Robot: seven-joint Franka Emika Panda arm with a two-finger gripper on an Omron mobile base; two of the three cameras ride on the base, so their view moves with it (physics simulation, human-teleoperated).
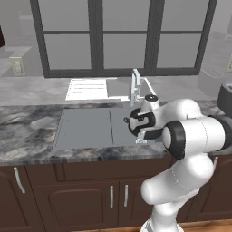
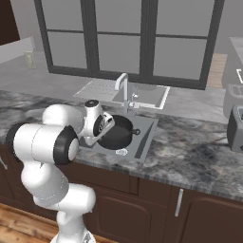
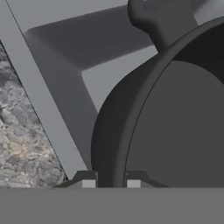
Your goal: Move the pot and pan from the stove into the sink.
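Observation:
The dark grey pot (image 2: 119, 134) is at the basin of the sink (image 2: 146, 138), one small side handle pointing right. In the left base view the pot (image 1: 134, 123) peeks out from behind my wrist, to the right of the flat drainboard of the sink (image 1: 84, 128). My gripper (image 3: 111, 180) is shut on the pot (image 3: 175, 131), with the rim running between the two fingertips (image 3: 89, 180). Seen from the base, the gripper (image 2: 107, 125) reaches down at the pot's left edge. I cannot tell whether the pot rests on the basin floor. The pan and the stove are out of view.
A tall chrome faucet (image 2: 124, 88) stands just behind the basin, close to my hand. A dark toaster (image 2: 236, 127) sits on the marble counter (image 2: 190, 152) at the far right. A white ribbed reflection shows in the wall behind the drainboard, below the window.

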